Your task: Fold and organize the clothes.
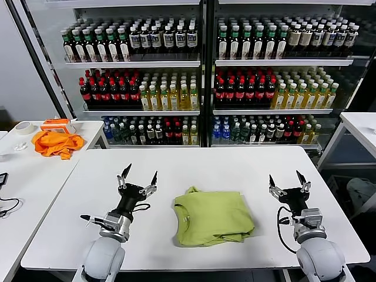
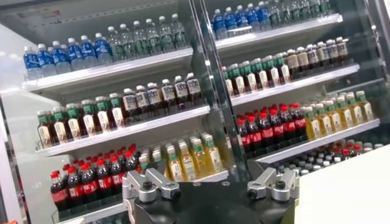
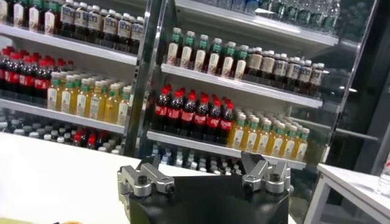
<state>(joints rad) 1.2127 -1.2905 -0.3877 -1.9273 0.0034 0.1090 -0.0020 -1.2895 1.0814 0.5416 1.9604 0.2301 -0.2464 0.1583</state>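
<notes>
The lime yellow-green T-shirt (image 1: 211,215) lies folded into a compact, roughly square bundle on the white table (image 1: 194,164), near the front middle. My left gripper (image 1: 140,175) is open and empty, raised with its fingers pointing level toward the shelves, just left of the shirt and apart from it. My right gripper (image 1: 288,178) is open and empty, also pointing about level toward the shelves, to the right of the shirt. Both wrist views face the drink shelves; the left gripper (image 2: 210,182) and right gripper (image 3: 204,173) hold nothing there.
A glass-fronted cooler (image 1: 202,70) full of bottles stands behind the table. A side table (image 1: 35,170) at left holds a bright orange cloth (image 1: 57,143), an orange box (image 1: 57,124) and a tape roll (image 1: 23,127). Another white table (image 1: 361,126) stands at right.
</notes>
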